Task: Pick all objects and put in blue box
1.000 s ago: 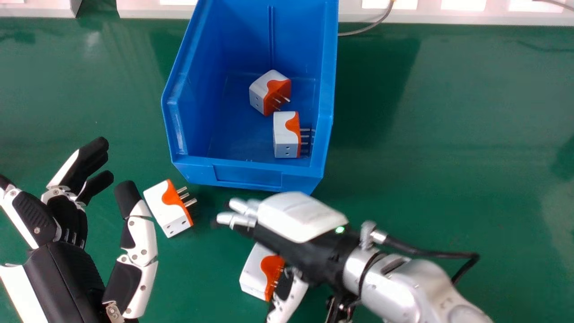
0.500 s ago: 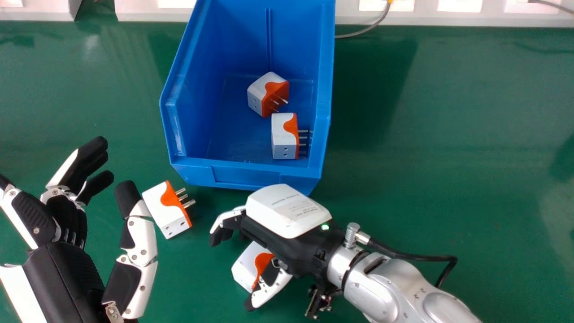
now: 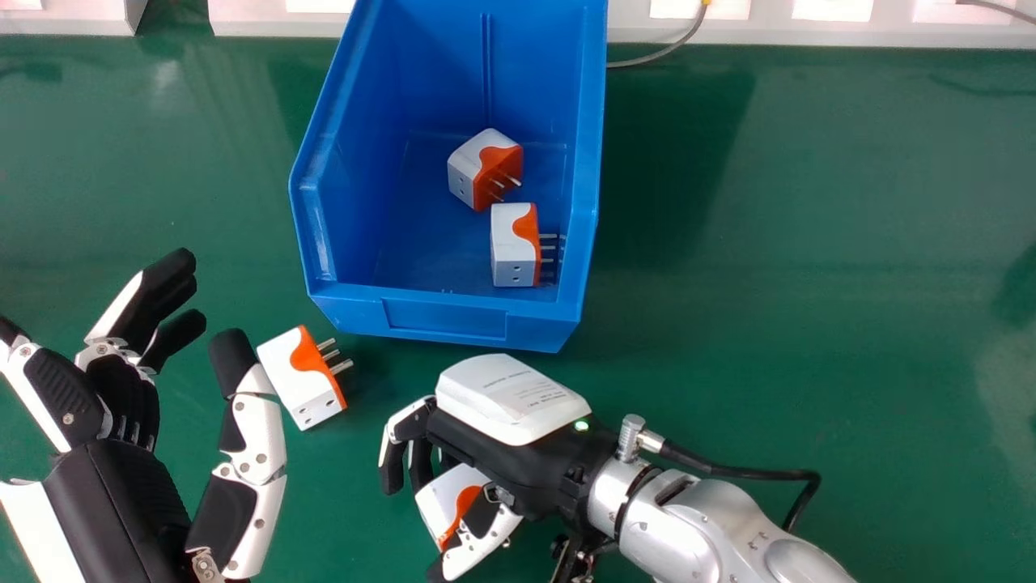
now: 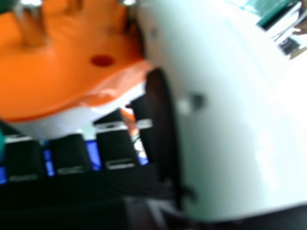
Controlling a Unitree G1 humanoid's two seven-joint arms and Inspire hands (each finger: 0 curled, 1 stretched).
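My right hand (image 3: 506, 441) is over a white and orange plug adapter (image 3: 441, 498) on the table, fingers bent down on its far side and thumb on the near side. In the right hand view the adapter (image 4: 57, 76) lies between the fingers and the thumb of my right hand (image 4: 225, 139). My left hand (image 3: 109, 478) stands open and holds nothing; its thumb tip is close beside another adapter (image 3: 295, 380). Two more adapters (image 3: 486, 166) (image 3: 514, 247) lie inside the blue box (image 3: 445, 318).
The green table (image 3: 809, 267) stretches out on both sides of the box. A grey cable (image 3: 664, 53) runs from the box's far right side to the white edge behind.
My right hand has moved left and toward the near edge, its fingers bending down around the adapter, which has turned and shifted slightly left. The left hand has kept its place.
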